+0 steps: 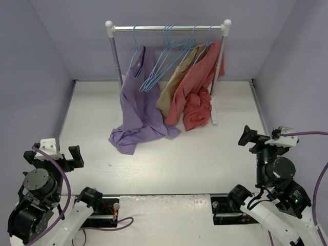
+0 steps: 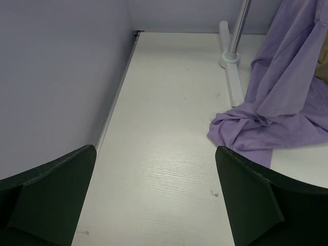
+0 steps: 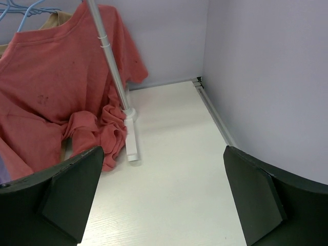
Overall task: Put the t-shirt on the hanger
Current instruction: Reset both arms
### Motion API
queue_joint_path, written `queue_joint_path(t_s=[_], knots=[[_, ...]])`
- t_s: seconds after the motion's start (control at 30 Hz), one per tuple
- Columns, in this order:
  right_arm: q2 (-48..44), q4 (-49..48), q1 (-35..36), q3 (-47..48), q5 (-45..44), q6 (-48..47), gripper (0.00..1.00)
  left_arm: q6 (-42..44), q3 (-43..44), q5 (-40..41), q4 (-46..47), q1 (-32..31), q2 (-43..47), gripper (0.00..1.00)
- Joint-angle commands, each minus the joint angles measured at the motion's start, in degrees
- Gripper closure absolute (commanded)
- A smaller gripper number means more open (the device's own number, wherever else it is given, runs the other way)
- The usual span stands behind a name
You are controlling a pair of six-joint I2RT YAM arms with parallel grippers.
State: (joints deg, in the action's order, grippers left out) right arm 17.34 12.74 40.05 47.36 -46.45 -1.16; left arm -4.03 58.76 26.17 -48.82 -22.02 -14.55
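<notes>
From where I stand, the lavender t-shirt (image 1: 137, 110) hangs at the left end of the clothes rack (image 1: 169, 28), along the table's far edge. Its upper part is caught by the light-blue hanger (image 1: 136, 48). The rest slumps down and pools on the table (image 1: 205, 154) just in front of the rack. It looks to me only half-hung, with one shoulder up and the body trailing.

Both arms are back near the table's near corners. The left gripper (image 1: 72, 155) and the right gripper (image 1: 250, 137) both have their jaws spread wide, with nothing in them.

The shirt is light, limp cloth. It will fold, stretch and slide rather than hold a shape, and a tug could pull it off the thin hanger or set the hanger swinging. I'd take it by the collar or a shoulder seam, up near the hanger, not by the heap on the table.

There is plenty of bare tabletop between the arms and the rack. It gets tighter up at the rail: the spare hangers (image 1: 164, 61) crowd just right of the shirt, with the tan garment (image 1: 177, 82) and the brick-red garment (image 1: 197, 87) beyond them. The rack's left post (image 1: 117, 61) and its foot (image 2: 233, 77) sit close beside the shirt, and the side walls hem in both ends.
</notes>
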Motion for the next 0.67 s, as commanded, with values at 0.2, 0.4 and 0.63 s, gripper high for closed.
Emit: queue_joint_path(t_s=[0.2, 0.4, 0.63], knots=[[-0.1, -2.6, -0.3, -1.1, -3.1, 2.0, 0.0, -2.8, -1.8, 1.4, 2.8, 0.0, -1.4, 0.03], [0.4, -2.6, -0.3, -1.0, -3.0, 2.4, 0.0, -2.8, -2.3, 1.0, 2.7, 0.0, -1.7, 0.03], [0.4, -2.6, -0.2, -1.0, -3.6, 2.6, 0.0, -2.6, -2.4, 0.5, 2.5, 0.0, -2.1, 0.03]])
